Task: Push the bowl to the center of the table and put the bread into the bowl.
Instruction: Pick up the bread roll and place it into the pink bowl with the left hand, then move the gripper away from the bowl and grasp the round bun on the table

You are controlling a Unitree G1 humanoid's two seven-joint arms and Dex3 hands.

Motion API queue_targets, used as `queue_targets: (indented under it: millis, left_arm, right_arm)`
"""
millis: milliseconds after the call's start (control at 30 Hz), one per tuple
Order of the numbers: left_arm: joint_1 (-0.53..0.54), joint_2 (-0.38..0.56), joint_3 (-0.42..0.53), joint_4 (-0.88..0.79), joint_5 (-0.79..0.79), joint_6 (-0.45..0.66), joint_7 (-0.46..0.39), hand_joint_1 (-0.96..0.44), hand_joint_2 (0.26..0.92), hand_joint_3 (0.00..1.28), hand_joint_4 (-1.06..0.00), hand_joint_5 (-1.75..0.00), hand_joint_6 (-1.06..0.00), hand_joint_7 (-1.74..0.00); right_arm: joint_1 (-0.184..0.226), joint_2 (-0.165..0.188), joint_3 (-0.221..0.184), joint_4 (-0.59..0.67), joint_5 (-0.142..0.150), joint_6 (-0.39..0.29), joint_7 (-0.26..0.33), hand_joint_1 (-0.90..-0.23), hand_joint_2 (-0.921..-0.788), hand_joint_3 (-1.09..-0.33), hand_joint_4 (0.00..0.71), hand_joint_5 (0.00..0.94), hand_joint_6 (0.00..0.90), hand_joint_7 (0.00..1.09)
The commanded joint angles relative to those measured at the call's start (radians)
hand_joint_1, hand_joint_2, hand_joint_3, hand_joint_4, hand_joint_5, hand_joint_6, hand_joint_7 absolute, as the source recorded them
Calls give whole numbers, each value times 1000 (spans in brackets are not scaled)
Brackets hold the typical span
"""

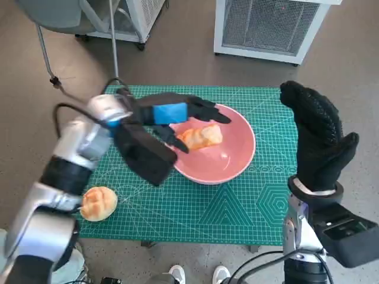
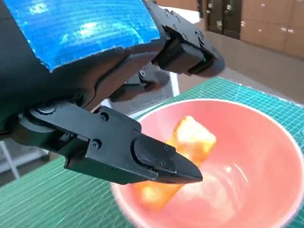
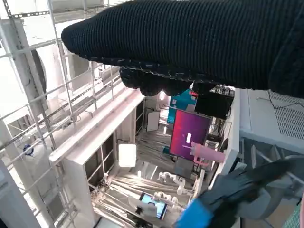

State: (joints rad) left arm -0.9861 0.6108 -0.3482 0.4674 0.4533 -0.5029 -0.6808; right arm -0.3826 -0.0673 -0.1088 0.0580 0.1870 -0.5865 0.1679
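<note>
A pink bowl [image 1: 246, 127] stands near the middle of the green cutting mat [image 1: 237, 207]. A golden piece of bread [image 1: 201, 136] lies inside it. My left hand [image 1: 172, 112] hovers over the bowl's left side with its fingers spread above the bread and holds nothing. In the left wrist view the bread [image 2: 192, 140] rests on the bowl's floor [image 2: 266, 156] beneath the parted fingers of my left hand [image 2: 95, 57]. My right hand [image 1: 320, 136] is raised upright to the right of the bowl, empty, apart from it. A second round bread roll [image 1: 98, 203] sits at the mat's front left corner.
A white grilled unit [image 1: 266, 26] and a metal stand [image 1: 47, 53] are on the floor beyond the table. A person's shoes [image 1: 177, 273] show at the near edge. The right wrist view shows the glove [image 3: 199, 42], my left hand, a corner of the mat and room background.
</note>
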Motion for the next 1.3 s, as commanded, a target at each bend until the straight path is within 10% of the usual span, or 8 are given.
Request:
queue_targets:
  millis: [33,667,1300]
  left_arm:
    - [82,125,91,-107,-110,0,-79,-70,775,0,-110,-11,-304,-82]
    - [539,513,414,-330,-230,-32,-121,-106,749,0,-239,-25,-395,-70]
    - [835,542,517,-535,-240,167,-154,-37,751,3,-258,-2,-391,-21]
  right_arm:
    - [16,5,6,2,-22,12,-11,-471,-921,-618,361,15,-1,753]
    - [-5,-3,11,22,3,27,14,-465,-921,-628,358,13,-1,749]
    - [-43,-5,17,39,34,58,51,-465,-921,-638,361,16,-1,763]
